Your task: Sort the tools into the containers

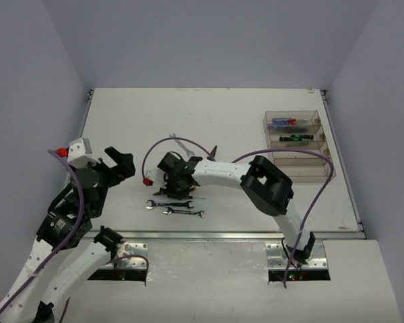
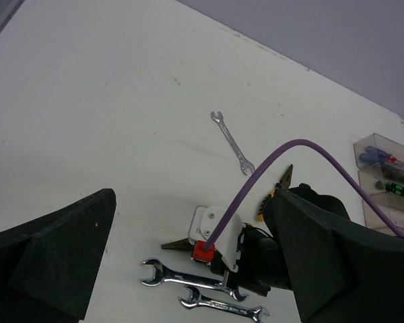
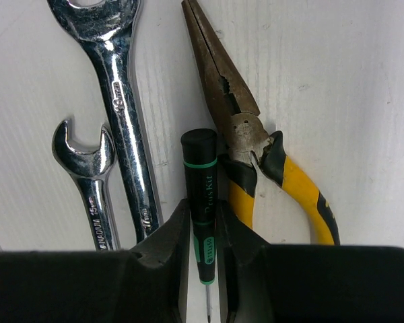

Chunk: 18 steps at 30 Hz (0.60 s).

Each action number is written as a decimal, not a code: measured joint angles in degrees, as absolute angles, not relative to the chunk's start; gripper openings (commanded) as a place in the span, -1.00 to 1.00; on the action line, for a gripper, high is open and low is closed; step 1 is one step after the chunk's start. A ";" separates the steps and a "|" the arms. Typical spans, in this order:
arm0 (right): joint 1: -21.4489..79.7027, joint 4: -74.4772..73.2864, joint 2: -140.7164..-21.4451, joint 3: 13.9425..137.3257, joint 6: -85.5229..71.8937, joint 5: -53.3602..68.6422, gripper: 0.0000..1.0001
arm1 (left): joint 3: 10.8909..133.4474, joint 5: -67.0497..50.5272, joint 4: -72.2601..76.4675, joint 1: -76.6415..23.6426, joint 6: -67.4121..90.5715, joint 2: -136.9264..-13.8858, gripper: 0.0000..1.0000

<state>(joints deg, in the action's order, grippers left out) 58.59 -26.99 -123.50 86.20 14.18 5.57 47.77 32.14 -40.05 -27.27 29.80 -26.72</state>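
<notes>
While the left hand (image 1: 123,168) hangs released over the left side of the counter (image 1: 256,108), well apart from the work, we judge the step to be lifting one thin screwdriver out of the cluster in the middle. Two wrenches (image 3: 124,101) lie just left of it, and the longer one runs right beside the left finger (image 3: 165,242). Next comes the thin screwdriver (image 3: 202,182), black with green bands, flat on the counter. The right hand (image 3: 203,229) is set down over it with a finger on each side of the handle. The pads look to be at the handle, but we cannot tell whether they have clamped it. We would want a firm, centred grip and a straight lift, since the handle is slim and could roll or pivot. Just right of it the pliers (image 3: 256,145) press close, their near handle touching or almost touching the screwdriver, so they may be dragged along. Far right stand the bins (image 1: 306,176), well apart, and one already holds a matching green and black screwdriver (image 1: 293,138)
</notes>
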 measured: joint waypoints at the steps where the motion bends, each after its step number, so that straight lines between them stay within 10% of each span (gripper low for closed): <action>1: 58.59 -26.98 -123.54 86.24 14.33 5.57 -0.83 | 47.77 32.14 -40.05 -27.27 29.80 -26.72 1.00; 18: 57.03 -26.17 -114.06 79.36 19.10 6.19 -1.00 | 47.77 32.14 -40.05 -27.27 29.80 -26.72 1.00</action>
<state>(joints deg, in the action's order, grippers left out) 57.03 -26.17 -114.06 79.36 19.10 6.19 47.77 32.14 -40.05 -27.27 29.80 -26.72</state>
